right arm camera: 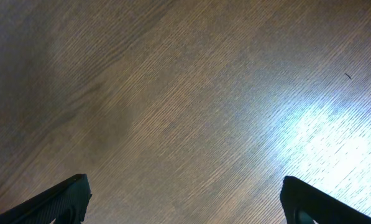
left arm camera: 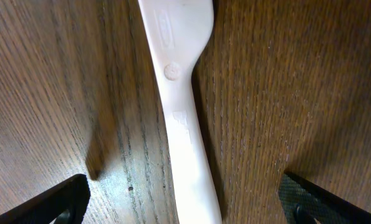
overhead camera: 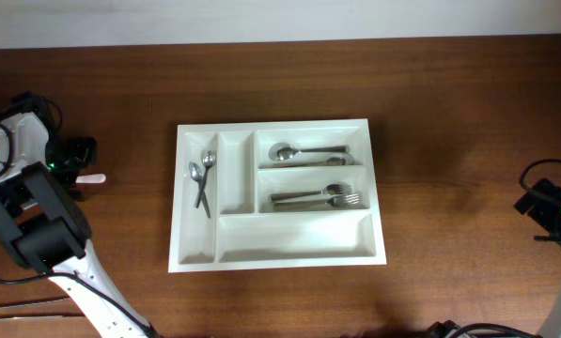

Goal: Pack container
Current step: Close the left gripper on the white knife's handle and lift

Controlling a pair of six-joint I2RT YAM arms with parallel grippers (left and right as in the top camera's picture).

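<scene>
The white cutlery tray (overhead camera: 278, 257) lies in the middle of the table. Two small spoons (overhead camera: 203, 178) lie in its left narrow compartment, a large spoon (overhead camera: 303, 150) in the upper right one, forks (overhead camera: 322, 196) in the middle right one. My left gripper (overhead camera: 73, 169) is at the far left, open, low over the table. A white plastic utensil (left arm camera: 182, 106) lies on the wood between its fingers, untouched; its tip shows in the overhead view (overhead camera: 93, 178). My right gripper (overhead camera: 543, 207) is open and empty at the far right.
The tray's second narrow compartment (overhead camera: 234, 174) and the long bottom compartment (overhead camera: 294, 236) hold nothing. The right wrist view shows only bare wood (right arm camera: 185, 106). The table's far edge runs along the top of the overhead view.
</scene>
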